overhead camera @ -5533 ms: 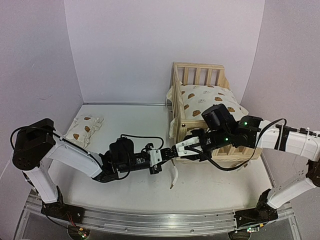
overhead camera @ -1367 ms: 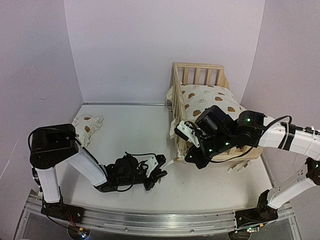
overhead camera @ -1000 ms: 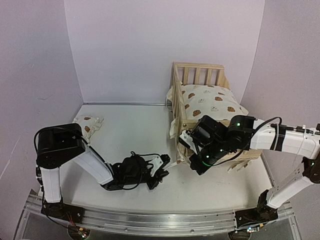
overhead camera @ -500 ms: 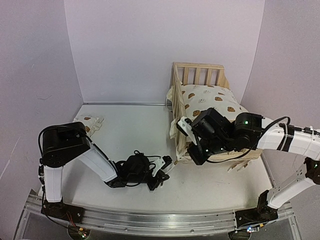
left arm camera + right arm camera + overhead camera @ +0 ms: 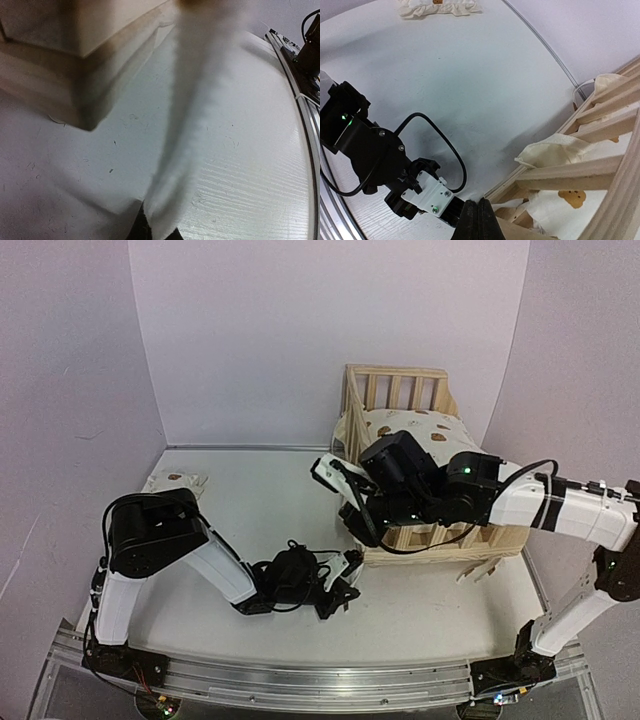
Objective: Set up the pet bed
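Fastening the cushion (image 5: 420, 425) into the frame (image 5: 440, 545) at right, the left gripper (image 5: 342, 592) pinches a tie (image 5: 185, 150) by the near corner (right gripper (image 5: 476, 217) clenched, seemingly empty); next it needs knotting to the frame.

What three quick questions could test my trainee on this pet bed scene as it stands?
1. True or false: the small pillow lies inside the wooden frame.
2. What does the left pincer grip? A the white tie; B the small pillow; C a frame slat.
3. Fill in: the bear-print cushion lies in the ____.
Key: 1 false; 2 A; 3 frame.
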